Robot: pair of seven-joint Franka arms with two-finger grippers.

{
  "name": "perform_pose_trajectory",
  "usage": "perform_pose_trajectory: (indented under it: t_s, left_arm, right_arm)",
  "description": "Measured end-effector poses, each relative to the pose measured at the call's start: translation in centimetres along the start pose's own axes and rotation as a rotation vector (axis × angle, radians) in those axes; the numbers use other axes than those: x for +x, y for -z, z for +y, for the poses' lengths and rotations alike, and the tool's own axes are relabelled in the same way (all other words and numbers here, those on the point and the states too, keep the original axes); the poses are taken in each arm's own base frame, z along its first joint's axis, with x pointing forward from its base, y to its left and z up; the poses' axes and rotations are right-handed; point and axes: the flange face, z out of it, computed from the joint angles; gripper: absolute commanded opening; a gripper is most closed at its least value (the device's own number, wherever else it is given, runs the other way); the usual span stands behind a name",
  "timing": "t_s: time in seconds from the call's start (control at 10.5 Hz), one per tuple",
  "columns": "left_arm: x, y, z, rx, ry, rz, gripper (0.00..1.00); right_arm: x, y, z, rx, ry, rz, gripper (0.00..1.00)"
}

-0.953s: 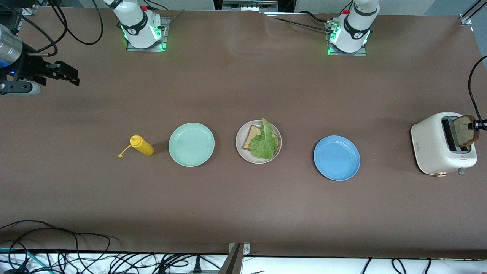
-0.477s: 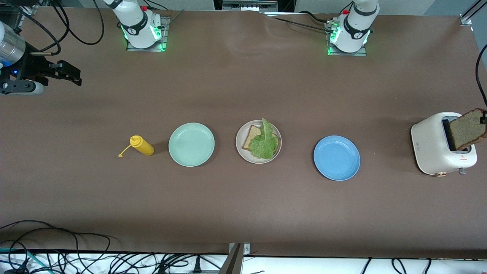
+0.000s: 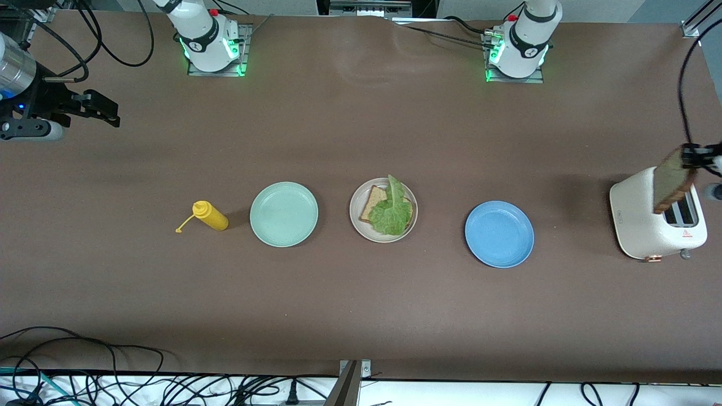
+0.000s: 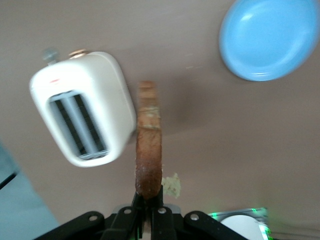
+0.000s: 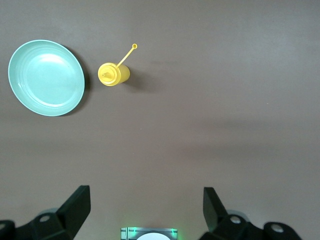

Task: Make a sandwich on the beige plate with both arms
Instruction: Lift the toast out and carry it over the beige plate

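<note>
Brown tabletop [image 3: 361,316], matte, carrying three plates in a row, a bottle and a toaster. Left hand [image 4: 148,212]: clamped on the edge of a brown bread slice [image 3: 671,181], which hangs upright under it, high up beside the white toaster [image 3: 637,225] at the left arm's end; held by one edge, presumably so the slice clears the slots [image 4: 77,125] cleanly and can be laid flat later. Blue plate [image 3: 499,234]: bare, on the tabletop between that hand and the centre. Beige plate [image 3: 356,213]: centre of the row, well away from the left hand; holds one bread slice [image 3: 373,204] with a ruffled lettuce leaf [image 3: 390,213] on top, so the sandwich is judged to lack only its upper slice. Right hand [image 5: 145,205]: fingers spread wide, nothing between them, waiting in the air over the right arm's end. Mint-green plate [image 5: 46,77] and yellow squeeze bottle [image 5: 114,74]: on the tabletop, some way from the right hand, bottle standing upright beside the plate.
</note>
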Motion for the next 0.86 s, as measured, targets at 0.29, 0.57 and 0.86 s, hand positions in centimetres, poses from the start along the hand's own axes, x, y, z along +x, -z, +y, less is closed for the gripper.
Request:
perform_pose_trajectory:
  t_s: [0.29, 0.57, 0.86]
  left_arm:
    - [4.4, -1.6, 11.3, -0.193, -0.101, -0.030, 0.00]
    - [8.4, -5.0, 22.5, -0.415, -0.082, -0.129, 0.00]
    - [12.8, -8.9, 29.7, -0.688, -0.077, -0.163, 0.00]
  right_arm:
    - [0.0, 0.0, 0.1, 0.000, -0.003, 0.001, 1.00]
    - [0.1, 0.0, 0.2, 0.000, -0.004, 0.002, 1.00]
    - [0.2, -0.2, 0.4, 0.001, -0.007, 0.000, 1.00]
